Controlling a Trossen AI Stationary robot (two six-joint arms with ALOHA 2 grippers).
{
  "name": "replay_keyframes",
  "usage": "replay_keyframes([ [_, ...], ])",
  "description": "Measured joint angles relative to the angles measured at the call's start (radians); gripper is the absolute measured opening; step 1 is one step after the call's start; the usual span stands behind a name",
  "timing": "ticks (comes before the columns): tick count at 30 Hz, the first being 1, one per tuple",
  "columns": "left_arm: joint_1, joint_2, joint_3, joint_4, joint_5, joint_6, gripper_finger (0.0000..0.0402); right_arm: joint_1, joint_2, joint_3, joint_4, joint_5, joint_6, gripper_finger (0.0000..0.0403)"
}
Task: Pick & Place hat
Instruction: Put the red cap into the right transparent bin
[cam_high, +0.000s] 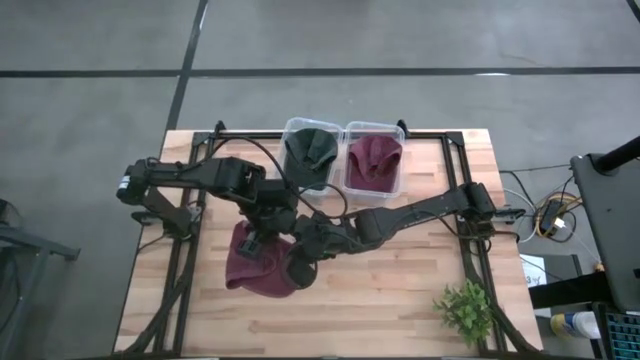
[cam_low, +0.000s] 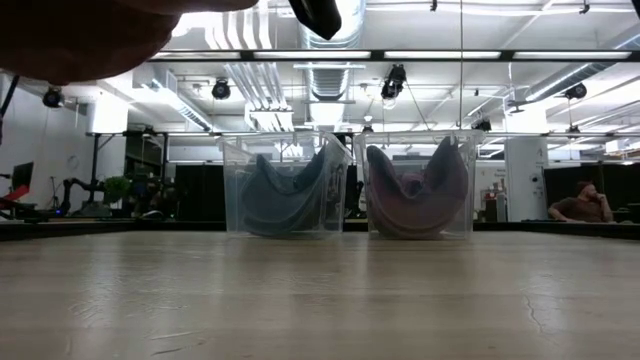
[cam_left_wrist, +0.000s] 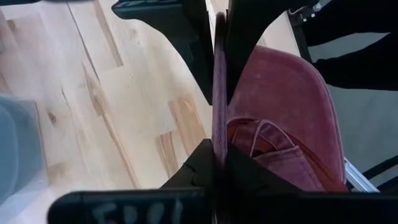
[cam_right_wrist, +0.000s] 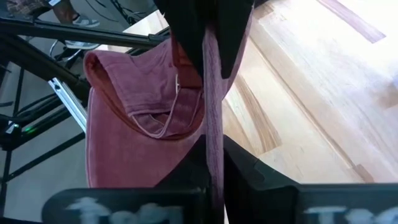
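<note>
Hat (cam_high: 258, 268), maroon, is gripped by both arms at once, and I read the grip from the fingers outward. On my left wrist view the two dark fingers (cam_left_wrist: 245, 43) are pressed together with a thin edge of the maroon fabric clamped between them; the rest of the cap, its lining and inner seam showing, hangs to one side over the wooden table (cam_left_wrist: 93, 112). On my right wrist view the right fingers (cam_right_wrist: 186, 31) are likewise closed on a thin fold of the same fabric, with the cap body draped beside them.

From above, the left gripper (cam_high: 262, 240) sits over the upper part of the hat, and the right gripper (cam_high: 300, 262) meets the hat at its right edge. The two grippers are just beside each other, near the middle of the table toward its front left.

Beyond them, at the table's far edge, two clear bins stand side by side and touching. The left bin (cam_high: 310, 152) holds a dark green hat (cam_high: 310, 150). The right bin (cam_high: 374, 160) holds another maroon hat (cam_high: 374, 158).

A small green plant (cam_high: 465, 308) stands at the front right corner, well apart from the arms.
</note>
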Motion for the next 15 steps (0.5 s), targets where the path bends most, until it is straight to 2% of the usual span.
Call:
replay_keyframes([
  [6, 0.002, -0.001, 0.0, 0.004, -0.005, -0.01, 0.0029, 0.002, -0.001, 0.0, 0.0, -0.003, 0.009, 0.0011],
  [11, 0.007, -0.017, -0.001, 0.001, -0.084, -0.034, 0.0032, 0.006, -0.002, 0.0, -0.001, 0.002, 0.032, 0.0011],
  [15, 0.019, -0.046, -0.002, 0.006, -0.102, -0.034, 0.0033, 0.008, -0.004, 0.0, 0.0, 0.01, 0.049, 0.001],
])
